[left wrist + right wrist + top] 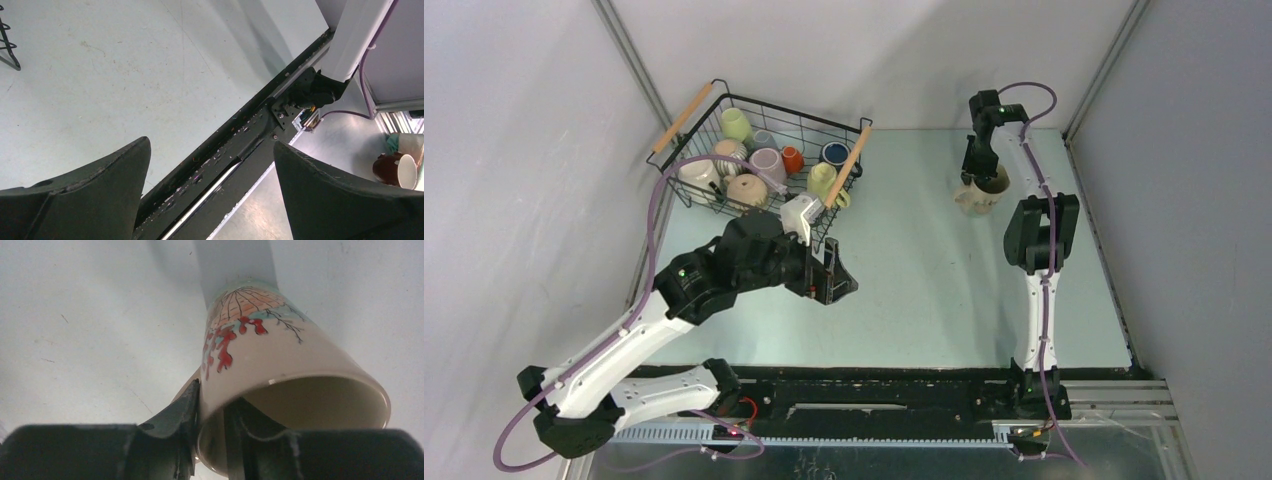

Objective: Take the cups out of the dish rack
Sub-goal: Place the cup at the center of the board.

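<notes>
The black wire dish rack [816, 122] with two wooden handles stands at the back left and holds several cups, among them a pale green one [736, 124], a mauve one [767, 161], an orange one [793, 158] and a navy one [834, 153]. My right gripper [980, 180] is at the back right, opening around the rim of a cream cup [981, 196]; in the right wrist view one finger is inside and one outside the wall of this cup [280, 357], which has a red and orange painted pattern. My left gripper [834, 283] is open and empty, in front of the rack; its fingers [100, 185] frame bare table.
The black rail [235, 145] at the table's near edge and the right arm's base [312, 90] show in the left wrist view. A brown mug [397, 170] lies off the table beyond the rail. Grey walls enclose the table on three sides.
</notes>
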Robot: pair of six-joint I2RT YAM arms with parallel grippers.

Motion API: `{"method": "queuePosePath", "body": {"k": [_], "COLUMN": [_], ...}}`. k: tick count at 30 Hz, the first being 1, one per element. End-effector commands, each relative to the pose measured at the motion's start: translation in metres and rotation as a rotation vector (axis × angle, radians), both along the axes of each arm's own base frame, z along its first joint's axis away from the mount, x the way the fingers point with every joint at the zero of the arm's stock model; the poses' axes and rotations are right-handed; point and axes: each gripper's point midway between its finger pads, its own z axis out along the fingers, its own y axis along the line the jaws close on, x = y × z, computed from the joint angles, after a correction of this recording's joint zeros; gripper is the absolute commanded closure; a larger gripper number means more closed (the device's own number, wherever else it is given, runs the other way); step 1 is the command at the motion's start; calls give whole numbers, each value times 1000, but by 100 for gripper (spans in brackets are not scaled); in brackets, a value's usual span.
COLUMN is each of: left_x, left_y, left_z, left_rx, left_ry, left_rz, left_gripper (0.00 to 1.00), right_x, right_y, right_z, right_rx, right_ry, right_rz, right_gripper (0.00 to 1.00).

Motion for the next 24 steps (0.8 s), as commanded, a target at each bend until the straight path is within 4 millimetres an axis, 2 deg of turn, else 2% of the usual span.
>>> {"method": "queuePosePath", "body": {"k": [1, 6, 11, 18, 24], "left_x": [4, 6, 8, 17, 30], "left_y": [0, -1, 0, 2, 9], "left_z": [-1, -1, 2, 20, 42], "left_rx": [3, 6, 14, 13, 13], "left_ry": [-12, -6, -4, -35, -79], "left_rz": [21, 32, 43, 85, 158], "left_gripper": [0, 0, 0, 0, 0], "right_x": [8, 10, 10, 4, -16], "right_y": [1, 10, 13, 12, 8], "right_z": [19, 25, 43, 91, 138], "right_rx": [-22, -8, -1, 7, 5], "right_ry": [-58, -78, -123, -222, -311], "right_rz": [27, 45, 45, 41, 35], "right_gripper": [65, 50, 36, 22, 6]}}
